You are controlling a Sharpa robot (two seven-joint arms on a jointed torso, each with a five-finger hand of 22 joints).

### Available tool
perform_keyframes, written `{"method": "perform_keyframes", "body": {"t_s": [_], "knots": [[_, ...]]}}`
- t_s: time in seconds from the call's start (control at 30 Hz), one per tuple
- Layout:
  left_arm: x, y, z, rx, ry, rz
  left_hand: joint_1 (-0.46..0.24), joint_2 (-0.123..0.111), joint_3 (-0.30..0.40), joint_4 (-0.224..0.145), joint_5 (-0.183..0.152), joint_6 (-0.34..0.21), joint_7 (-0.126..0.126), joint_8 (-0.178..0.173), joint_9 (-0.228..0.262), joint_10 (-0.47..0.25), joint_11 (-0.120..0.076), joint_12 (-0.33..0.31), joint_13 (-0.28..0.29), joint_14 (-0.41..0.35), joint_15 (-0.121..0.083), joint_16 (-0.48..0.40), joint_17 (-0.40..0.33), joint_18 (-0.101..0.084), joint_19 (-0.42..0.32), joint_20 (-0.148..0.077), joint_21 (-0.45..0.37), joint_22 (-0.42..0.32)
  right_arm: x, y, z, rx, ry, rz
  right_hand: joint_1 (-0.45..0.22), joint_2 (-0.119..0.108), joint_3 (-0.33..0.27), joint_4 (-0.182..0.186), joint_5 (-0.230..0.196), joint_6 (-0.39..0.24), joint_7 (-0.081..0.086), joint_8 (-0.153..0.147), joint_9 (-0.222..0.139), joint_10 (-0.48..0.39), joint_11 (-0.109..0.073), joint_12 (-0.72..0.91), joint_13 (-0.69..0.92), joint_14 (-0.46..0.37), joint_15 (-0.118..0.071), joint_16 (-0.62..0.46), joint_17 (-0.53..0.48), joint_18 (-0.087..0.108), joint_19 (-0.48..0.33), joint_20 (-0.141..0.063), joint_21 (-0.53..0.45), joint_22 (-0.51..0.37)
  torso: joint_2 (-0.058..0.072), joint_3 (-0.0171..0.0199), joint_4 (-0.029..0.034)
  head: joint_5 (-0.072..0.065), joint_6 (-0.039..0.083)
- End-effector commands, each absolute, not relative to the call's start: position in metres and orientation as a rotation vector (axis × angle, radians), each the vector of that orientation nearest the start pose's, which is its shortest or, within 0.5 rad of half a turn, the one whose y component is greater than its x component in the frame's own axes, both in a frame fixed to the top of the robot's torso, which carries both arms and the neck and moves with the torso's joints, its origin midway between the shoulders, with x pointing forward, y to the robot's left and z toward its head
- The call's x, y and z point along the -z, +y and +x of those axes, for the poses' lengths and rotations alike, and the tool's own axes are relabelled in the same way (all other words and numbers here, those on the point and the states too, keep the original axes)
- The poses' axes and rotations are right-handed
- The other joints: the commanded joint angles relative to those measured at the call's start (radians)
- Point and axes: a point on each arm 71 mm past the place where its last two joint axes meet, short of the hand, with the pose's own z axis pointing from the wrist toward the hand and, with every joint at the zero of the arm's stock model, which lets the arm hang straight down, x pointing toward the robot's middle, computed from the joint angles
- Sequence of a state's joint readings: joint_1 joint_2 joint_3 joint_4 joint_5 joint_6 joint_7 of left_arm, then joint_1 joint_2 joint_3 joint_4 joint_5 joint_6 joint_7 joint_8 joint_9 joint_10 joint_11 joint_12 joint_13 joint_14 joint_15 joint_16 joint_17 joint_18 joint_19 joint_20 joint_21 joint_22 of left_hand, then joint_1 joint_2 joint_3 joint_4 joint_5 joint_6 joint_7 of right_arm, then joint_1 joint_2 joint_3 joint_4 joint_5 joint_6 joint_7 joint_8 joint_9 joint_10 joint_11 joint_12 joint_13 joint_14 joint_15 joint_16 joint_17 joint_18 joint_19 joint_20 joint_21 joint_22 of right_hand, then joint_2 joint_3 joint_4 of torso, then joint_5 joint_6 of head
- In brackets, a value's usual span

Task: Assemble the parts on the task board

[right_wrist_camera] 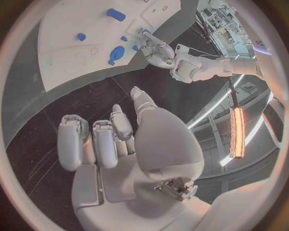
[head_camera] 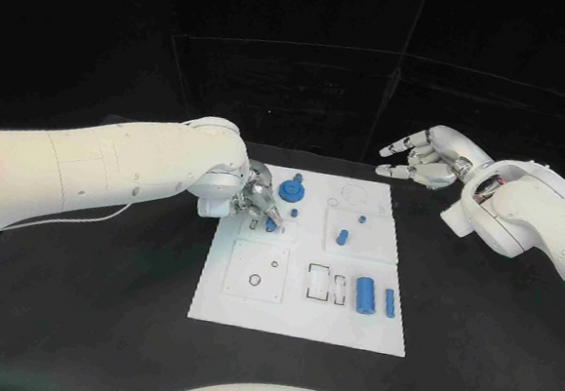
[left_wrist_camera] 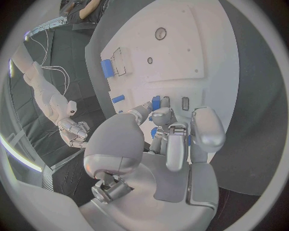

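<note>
The left hand [head_camera: 243, 200], smooth silver metal, sits at the left edge of the flat white task board [head_camera: 297, 318], fingertips pinched on a small blue peg [head_camera: 272, 223]. Beside it stands a round blue knobbed part [head_camera: 292, 193]; two blue cylinders [head_camera: 367, 295] lie near the right edge. No writing is legible. The right hand [head_camera: 430, 157] hovers beyond the board over the matte black table [head_camera: 80, 325], fingers apart, empty

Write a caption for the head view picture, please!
Left hand works a blue part on the white task board; right hand hovers open.
</note>
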State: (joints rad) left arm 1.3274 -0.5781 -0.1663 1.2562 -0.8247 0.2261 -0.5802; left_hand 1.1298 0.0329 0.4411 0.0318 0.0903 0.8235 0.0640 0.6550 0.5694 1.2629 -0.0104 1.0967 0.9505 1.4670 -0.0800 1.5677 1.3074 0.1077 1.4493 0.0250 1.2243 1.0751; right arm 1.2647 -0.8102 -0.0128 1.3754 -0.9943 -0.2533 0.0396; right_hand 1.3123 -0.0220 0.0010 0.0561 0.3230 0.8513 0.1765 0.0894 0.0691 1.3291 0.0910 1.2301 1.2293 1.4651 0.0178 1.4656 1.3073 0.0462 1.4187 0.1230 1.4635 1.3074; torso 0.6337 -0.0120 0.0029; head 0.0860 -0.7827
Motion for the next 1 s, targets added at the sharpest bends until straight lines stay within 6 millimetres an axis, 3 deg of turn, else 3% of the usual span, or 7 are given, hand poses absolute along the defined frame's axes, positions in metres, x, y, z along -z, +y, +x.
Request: {"method": "perform_keyframes", "body": {"t_s": [0.03, 0.37, 1.0], "knots": [[0.226, 0.163, 0.519, 0.424, 2.420, -0.342, -0.008, 0.002, 0.117, -0.113, -0.003, -0.001, -0.002, 0.004, 0.003, 0.006, -0.004, 0.001, -0.002, 0.104, 0.002, 0.003, 0.263, -0.009, -0.005, 0.004, -0.002, -0.001, 0.152, -0.227, 0.526, -0.886, 1.677, 0.203, -0.005, 0.008, -0.007, 0.003, -0.001, 0.006, 0.002, 0.007, 0.000, 0.001, -0.003, 0.007, 0.000, 0.062, -0.005, -0.003, 0.061, 0.005, -0.007, 0.000, -0.004, 0.061, 0.001, 0.0009, 0.0056, -0.003, 0.001], [0.234, 0.167, 0.517, 0.410, 2.362, -0.356, -0.013, -0.002, 0.125, -0.111, -0.009, -0.001, -0.004, 0.009, 0.005, 0.007, -0.005, 0.003, -0.001, 0.104, 0.001, 0.003, 0.263, -0.010, -0.004, 0.003, 0.000, 0.002, 0.152, -0.230, 0.526, -0.877, 1.674, 0.202, -0.005, 0.008, -0.007, 0.003, -0.001, 0.006, 0.002, 0.007, 0.000, 0.001, -0.003, 0.007, 0.000, 0.062, -0.005, -0.003, 0.061, 0.005, -0.007, 0.000, -0.004, 0.061, 0.002, 0.0016, 0.0025, 0.001, 0.000], [0.241, 0.161, 0.514, 0.378, 2.401, -0.300, -0.014, -0.007, 0.135, -0.112, -0.012, 0.000, -0.005, 0.014, 0.008, 0.007, -0.007, 0.003, -0.003, 0.104, 0.000, 0.003, 0.263, -0.009, -0.003, 0.002, -0.001, 0.001, 0.152, -0.228, 0.526, -0.880, 1.676, 0.198, -0.005, 0.008, -0.007, 0.003, -0.001, 0.006, 0.002, 0.007, 0.000, 0.001, -0.003, 0.007, 0.000, 0.062, -0.005, -0.003, 0.061, 0.005, -0.007, 0.000, -0.004, 0.061, 0.003, 0.0022, 0.0039, -0.002, -0.005]]}}
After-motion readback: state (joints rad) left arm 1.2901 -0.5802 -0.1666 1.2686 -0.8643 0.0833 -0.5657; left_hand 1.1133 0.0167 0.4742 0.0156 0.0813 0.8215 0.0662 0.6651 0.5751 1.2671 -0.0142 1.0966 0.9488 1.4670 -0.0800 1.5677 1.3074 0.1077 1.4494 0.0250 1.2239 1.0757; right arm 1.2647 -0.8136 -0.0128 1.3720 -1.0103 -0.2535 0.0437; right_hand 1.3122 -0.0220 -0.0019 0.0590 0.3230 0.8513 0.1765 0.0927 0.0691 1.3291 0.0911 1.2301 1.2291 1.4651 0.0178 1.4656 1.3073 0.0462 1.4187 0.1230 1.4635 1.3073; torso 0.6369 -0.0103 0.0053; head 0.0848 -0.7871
